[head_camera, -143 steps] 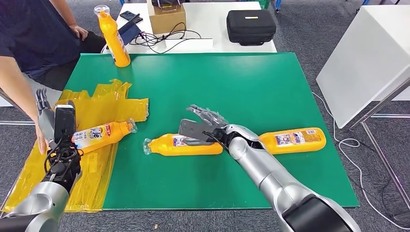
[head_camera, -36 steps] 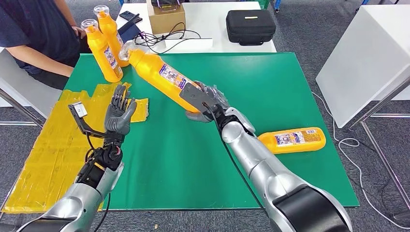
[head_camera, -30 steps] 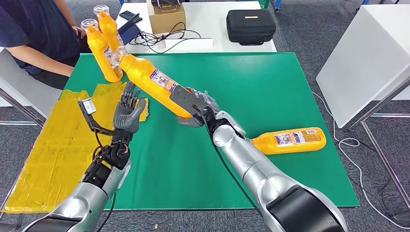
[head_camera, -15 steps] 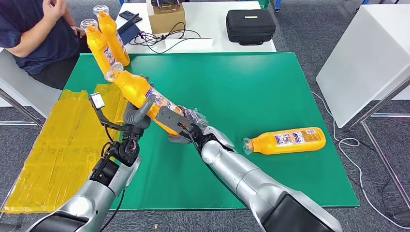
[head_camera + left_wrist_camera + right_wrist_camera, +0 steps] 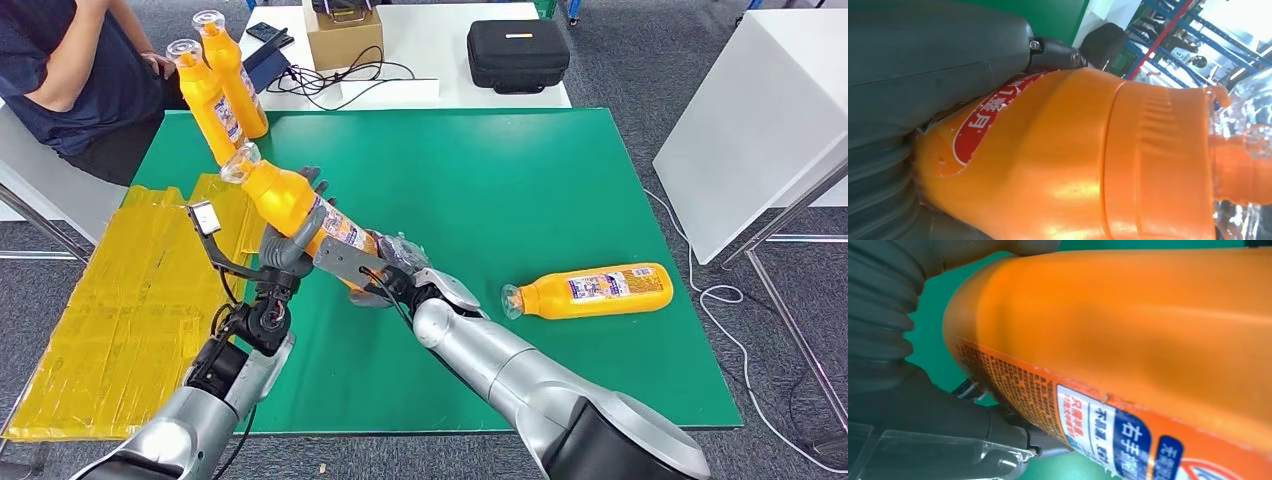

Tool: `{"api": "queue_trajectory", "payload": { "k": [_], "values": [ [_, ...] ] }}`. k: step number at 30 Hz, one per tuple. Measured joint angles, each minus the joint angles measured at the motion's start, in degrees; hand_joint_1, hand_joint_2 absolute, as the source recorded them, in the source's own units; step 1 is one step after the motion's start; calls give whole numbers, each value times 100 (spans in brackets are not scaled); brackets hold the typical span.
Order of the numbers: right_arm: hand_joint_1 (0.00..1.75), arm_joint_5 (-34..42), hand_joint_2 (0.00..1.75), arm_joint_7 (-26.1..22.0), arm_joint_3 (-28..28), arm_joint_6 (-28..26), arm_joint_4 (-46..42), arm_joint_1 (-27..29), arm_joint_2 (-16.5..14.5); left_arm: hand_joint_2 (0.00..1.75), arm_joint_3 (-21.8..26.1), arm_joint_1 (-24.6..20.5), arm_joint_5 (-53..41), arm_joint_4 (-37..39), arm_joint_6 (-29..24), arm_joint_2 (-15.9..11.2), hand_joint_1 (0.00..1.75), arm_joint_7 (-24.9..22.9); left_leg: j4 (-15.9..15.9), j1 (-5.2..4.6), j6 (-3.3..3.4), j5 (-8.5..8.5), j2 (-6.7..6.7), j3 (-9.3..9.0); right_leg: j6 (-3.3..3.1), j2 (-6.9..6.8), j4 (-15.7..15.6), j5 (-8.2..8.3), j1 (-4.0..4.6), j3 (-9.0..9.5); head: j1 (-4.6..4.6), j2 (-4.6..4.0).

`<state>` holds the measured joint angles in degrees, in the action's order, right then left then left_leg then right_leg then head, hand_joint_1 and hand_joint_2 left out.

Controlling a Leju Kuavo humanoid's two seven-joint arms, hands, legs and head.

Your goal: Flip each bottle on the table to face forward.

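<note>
Both hands are gripping the same orange bottle (image 5: 300,210) above the green table (image 5: 520,190), bottle tilting, clear cap end pointing up toward the far left corner. Right hand (image 5: 385,268) is wrapping the base end; left hand (image 5: 290,240) is closing around the upper body just below the neck. Left wrist view is showing the bottle (image 5: 1088,165) pressed against that hand's grey cover, with a red oval label patch carrying white Chinese characters, too partial to read. Right wrist view is showing the bottle's (image 5: 1148,330) label: small dense print, unreadable, plus a blue panel with white Chinese characters, roughly "右手" among them, rest cut off.

A second bottle (image 5: 590,291) is lying on its side on the table's right part, cap pointing left, label with blue and red marks facing up, text too small to read. Two more bottles (image 5: 215,85) are standing upright at the far left corner, touching or nearly so. Yellow plastic sheet (image 5: 110,300) is covering the table's left edge. A person (image 5: 70,70) is sitting by the far left corner. Black case (image 5: 517,52) and a cardboard box (image 5: 345,35) are sitting on the white table behind.
</note>
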<state>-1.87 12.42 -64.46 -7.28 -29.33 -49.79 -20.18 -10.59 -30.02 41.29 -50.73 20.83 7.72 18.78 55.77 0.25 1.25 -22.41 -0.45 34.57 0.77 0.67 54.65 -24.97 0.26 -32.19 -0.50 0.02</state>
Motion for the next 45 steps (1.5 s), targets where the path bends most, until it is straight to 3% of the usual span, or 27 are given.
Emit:
{"api": "queue_trajectory", "payload": {
  "k": [6, 7, 8, 10, 11, 12, 18, 24, 30, 37, 39, 42, 45],
  "values": [
    [175, 31, 175, -34, -102, -80, 19, -16, 5, 175, -2, 80, -137, -170, -193, 0, 175, 132, 0, 0, 0, 0, 0, 1, 0, 0, 0, 0, 1, 0, 1, 0],
    [166, 25, 175, -56, -104, -83, 27, -20, 5, 175, 2, 99, -190, -208, -240, 0, 175, 163, 0, 0, 0, 0, 0, 1, 0, 0, 0, 0, 1, 0, 1, 0],
    [122, 19, 175, -79, -104, -83, 36, -25, 5, 175, 5, 114, -255, -246, -289, 0, 175, 203, 0, 0, 0, 0, -1, 1, 0, 0, 0, 0, 1, 0, 1, 0],
    [35, -6, 87, -131, -103, -84, 56, -39, 3, 175, 12, 137, -403, -314, -389, -1, 175, 298, 0, 0, 0, 0, -1, 2, 0, -1, 0, 0, 1, 0, 1, 0],
    [0, -26, 44, -167, -103, -86, 67, -47, 3, 175, 14, 143, -483, -348, -440, -2, 175, 346, 0, 0, 0, 0, -1, 3, 0, -1, 0, 0, 1, 0, 2, 0],
    [0, -55, 0, -216, -101, -92, 81, -54, 3, 175, 19, 146, -569, -380, -495, -5, 175, 392, -1, 0, 0, 0, -2, 3, 0, -1, 0, 0, 1, 1, 2, 0],
    [0, -335, 0, -761, 97, -204, 201, -150, 3, 175, 174, 162, -1138, -454, -896, -112, 175, 756, -1, 0, 0, 0, -3, 2, 0, -1, 1, 0, 1, 1, 2, 0],
    [0, -812, 0, -1056, 688, -293, 274, -294, 15, 175, 394, 168, -1739, -455, -1314, -259, 175, 1090, -1, 1, 0, 0, -4, 2, 0, -1, 2, 0, 2, 1, 2, 0],
    [0, -1808, 0, -1276, 1749, -240, -289, -205, 306, 175, 639, 163, -3225, -392, -2677, -537, 175, 1800, 0, 0, 0, 0, -3, 2, 0, -1, 1, 0, 0, 0, 2, 0],
    [0, -2124, 0, -1375, 3143, 617, -1986, 344, 982, 175, 769, 54, -5992, 225, -5665, -1126, 175, 2108, 0, 0, 0, 0, -8, 1, 0, -2, 1, 0, 0, 1, 2, 0],
    [0, -2108, 0, -1385, 3404, 774, -2365, 482, 1128, 175, 771, -3, -6403, 500, -5962, -1282, 175, 2112, 0, 0, 0, 0, -6, 1, 0, -2, 1, 0, 0, 0, 2, 0],
    [0, -2092, 0, -1405, 3633, 865, -2731, 603, 1255, 175, 849, -35, -6951, 763, -6003, -1403, 175, 2013, 0, 0, 0, 0, -5, 1, 0, -2, 1, 0, 1, 0, 2, 0],
    [0, -2046, 0, -1483, 3753, 1069, -3002, 694, 1362, 175, 1252, -32, -8715, 1038, -6004, -1423, 175, 1601, -1, 0, 0, 0, -3, 2, 0, 0, 1, 0, 1, 0, 2, 0]
  ]
}}
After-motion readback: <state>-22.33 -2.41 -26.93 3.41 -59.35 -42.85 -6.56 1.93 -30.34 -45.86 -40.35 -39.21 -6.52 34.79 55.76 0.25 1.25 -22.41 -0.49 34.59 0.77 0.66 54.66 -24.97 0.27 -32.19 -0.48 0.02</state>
